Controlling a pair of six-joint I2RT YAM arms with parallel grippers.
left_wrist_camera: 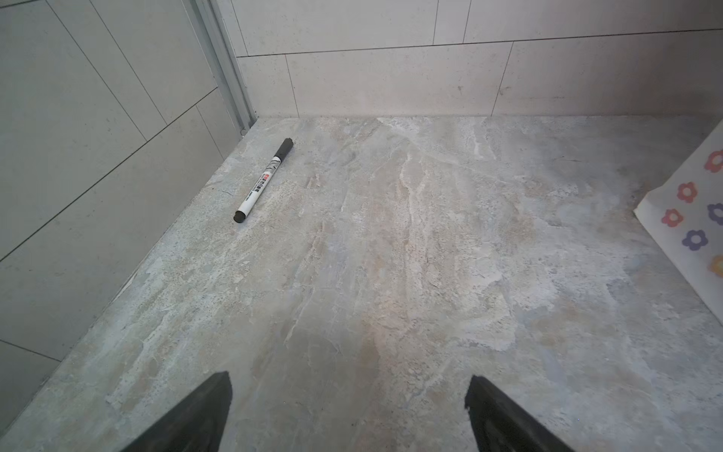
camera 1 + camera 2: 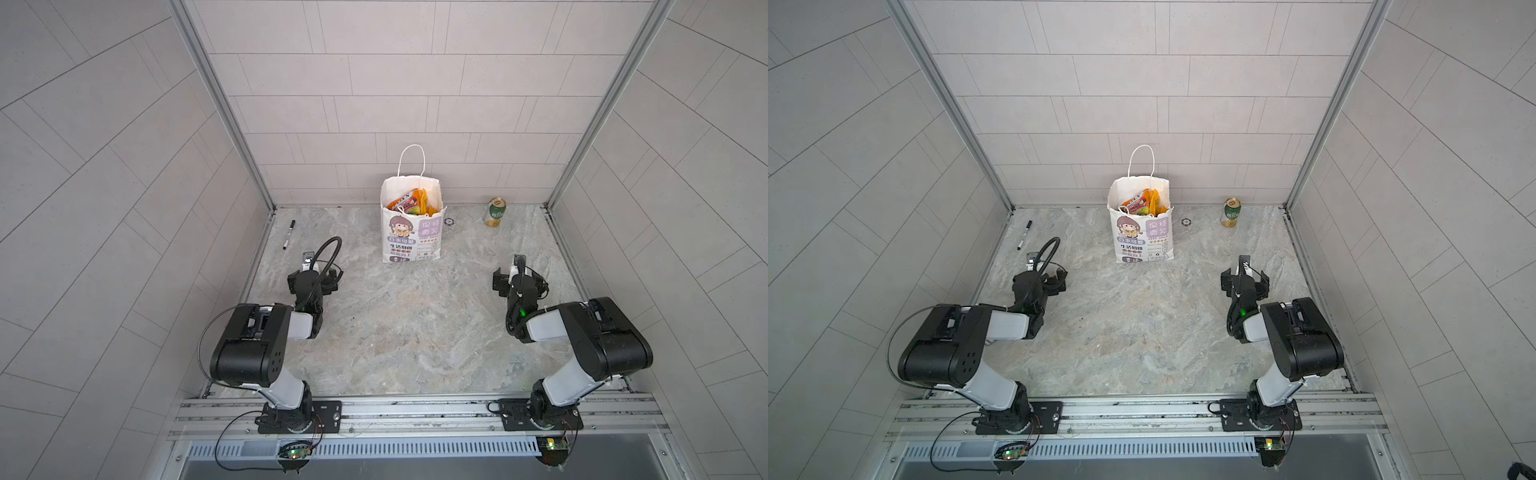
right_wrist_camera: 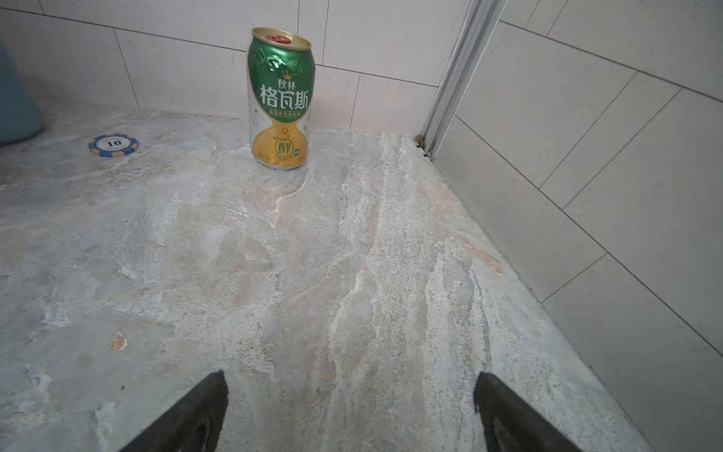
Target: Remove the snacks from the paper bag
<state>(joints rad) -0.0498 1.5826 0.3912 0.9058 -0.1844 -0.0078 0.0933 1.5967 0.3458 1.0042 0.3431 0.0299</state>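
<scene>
The white paper bag (image 2: 411, 237) (image 2: 1142, 237) stands upright near the back wall, its mouth open and one cord handle raised. Orange, yellow and pink snacks (image 2: 411, 202) (image 2: 1144, 202) fill its top; how many there are I cannot tell. My left gripper (image 2: 313, 277) (image 2: 1040, 282) (image 1: 348, 377) is open and empty, low over the table to the front left of the bag. The bag's flower-patterned side (image 1: 692, 219) shows at the edge of the left wrist view. My right gripper (image 2: 519, 280) (image 2: 1245, 279) (image 3: 351, 375) is open and empty to the front right of the bag.
A black-and-white marker (image 2: 289, 235) (image 1: 264, 180) lies by the left wall. A green-and-gold drink can (image 2: 494, 212) (image 3: 279, 98) stands at the back right, with a blue poker chip (image 2: 449, 221) (image 3: 113, 145) between it and the bag. Tiled walls close three sides.
</scene>
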